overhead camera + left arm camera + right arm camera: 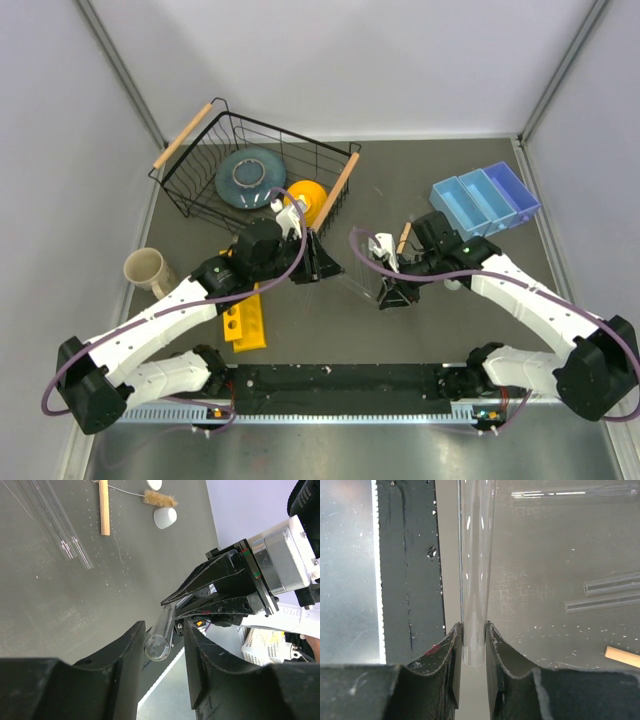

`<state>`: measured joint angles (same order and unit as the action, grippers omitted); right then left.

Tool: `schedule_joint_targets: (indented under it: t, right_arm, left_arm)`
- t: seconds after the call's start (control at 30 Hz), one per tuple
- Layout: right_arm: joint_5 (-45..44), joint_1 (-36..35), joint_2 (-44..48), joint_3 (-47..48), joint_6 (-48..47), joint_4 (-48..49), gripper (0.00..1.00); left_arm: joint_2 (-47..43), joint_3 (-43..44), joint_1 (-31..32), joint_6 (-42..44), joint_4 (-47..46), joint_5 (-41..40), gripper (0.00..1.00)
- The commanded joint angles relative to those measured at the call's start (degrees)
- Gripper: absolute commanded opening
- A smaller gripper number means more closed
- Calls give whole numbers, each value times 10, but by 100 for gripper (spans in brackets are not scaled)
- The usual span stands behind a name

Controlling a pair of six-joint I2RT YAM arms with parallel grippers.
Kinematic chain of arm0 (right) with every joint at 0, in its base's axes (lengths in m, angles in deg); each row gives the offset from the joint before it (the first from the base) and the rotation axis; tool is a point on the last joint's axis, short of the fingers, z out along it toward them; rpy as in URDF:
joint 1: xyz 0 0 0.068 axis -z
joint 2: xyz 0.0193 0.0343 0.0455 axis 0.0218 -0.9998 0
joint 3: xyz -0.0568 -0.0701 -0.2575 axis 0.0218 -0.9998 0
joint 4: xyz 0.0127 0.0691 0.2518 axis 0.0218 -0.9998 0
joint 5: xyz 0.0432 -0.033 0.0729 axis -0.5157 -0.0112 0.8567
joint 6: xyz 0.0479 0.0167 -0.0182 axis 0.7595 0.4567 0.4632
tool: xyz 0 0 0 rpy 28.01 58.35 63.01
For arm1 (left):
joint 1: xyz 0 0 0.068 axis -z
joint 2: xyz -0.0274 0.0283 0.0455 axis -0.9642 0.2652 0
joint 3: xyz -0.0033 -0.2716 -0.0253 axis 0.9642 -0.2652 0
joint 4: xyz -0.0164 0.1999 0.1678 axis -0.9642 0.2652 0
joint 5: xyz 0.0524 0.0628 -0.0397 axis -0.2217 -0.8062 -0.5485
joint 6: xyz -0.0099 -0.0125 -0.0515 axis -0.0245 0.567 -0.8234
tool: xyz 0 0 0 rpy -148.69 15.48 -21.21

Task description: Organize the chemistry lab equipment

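Observation:
My right gripper (473, 627) (393, 293) is shut on a slim clear glass tube (476, 555) and holds it above the table. The tube's open end (158, 646) reaches between the fingers of my left gripper (164, 630) (324, 268). Its jaws stand open around the tube, with a gap on the right side. On the table lie a pale wooden stick (104, 507), a small brown brush (160, 500), two white round pieces (165, 517) and more glass tubes (65, 535) (612, 585).
A black wire basket (190, 185) with a blue-grey plate (250, 178) and a yellow dome (305, 200) stands at the back left. A beige mug (147, 268) and a yellow rack (246, 320) are on the left. Blue trays (485, 198) are at the back right.

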<state>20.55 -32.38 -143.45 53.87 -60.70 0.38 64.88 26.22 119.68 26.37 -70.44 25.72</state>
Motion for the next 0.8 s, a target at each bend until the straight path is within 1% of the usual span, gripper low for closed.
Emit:
schedule_joint_targets:
  t: [0.0, 0.03, 0.07, 0.17, 0.2, 0.3, 0.33, 0.4, 0.43, 0.47, 0.5, 0.53, 0.57, 0.6, 0.7, 0.73, 0.77]
  right_arm:
    - [12, -5, -4, 30, 4, 15, 10]
    - [13, -5, -4, 30, 4, 15, 10]
    - [13, -4, -4, 31, 4, 15, 10]
    - [13, -5, -6, 31, 6, 15, 10]
    - [12, -4, -5, 31, 6, 15, 10]
    - [11, -4, -6, 31, 6, 14, 11]
    - [10, -4, -5, 32, 6, 12, 13]
    - [12, 1, -4, 33, -2, 3, 24]
    - [20, 5, -2, 34, -6, -2, 36]
    - [26, 12, 0, 34, -17, -9, 43]
    - [31, 15, 5, 34, -20, -13, 56]
    - [35, 18, 7, 32, -24, -15, 61]
    - [37, 22, 11, 32, -31, -17, 66]
    - [39, 32, 19, 27, -33, -18, 71]
    - [41, 58, 30, 20, -39, -18, 78]
    - [43, 66, 38, 18, -41, -17, 78]
    - [45, 74, 42, 13, -44, -17, 78]
  left_arm:
    - [-6, 13, 4, 15, -10, -12, 40]
    - [-7, 15, 4, 16, -10, -13, 38]
    - [-5, 15, 5, 17, -10, -12, 33]
    - [-5, 15, 4, 20, -9, -7, 21]
    - [-4, 13, 5, 21, -10, -6, 15]
    - [-10, 12, 5, 27, 2, -11, 7]
    - [-14, 14, 5, 35, 22, -15, 6]
    - [-27, 16, 5, 46, 48, -40, 6]
    - [-33, 20, 4, 56, 62, -51, 6]
    - [-44, 22, 4, 60, 95, -61, 6]
    - [-51, 25, 4, 64, 113, -78, 6]
    - [-57, 31, 5, 74, 131, -87, 5]
    - [-68, 35, 4, 77, 172, -95, 6]
    - [-76, 39, 4, 82, 191, -119, 5]
    - [-108, 50, 3, 96, 270, -171, 5]
    - [-116, 63, 2, 106, 291, -210, 5]
    - [-124, 72, -2, 112, 337, -227, 5]
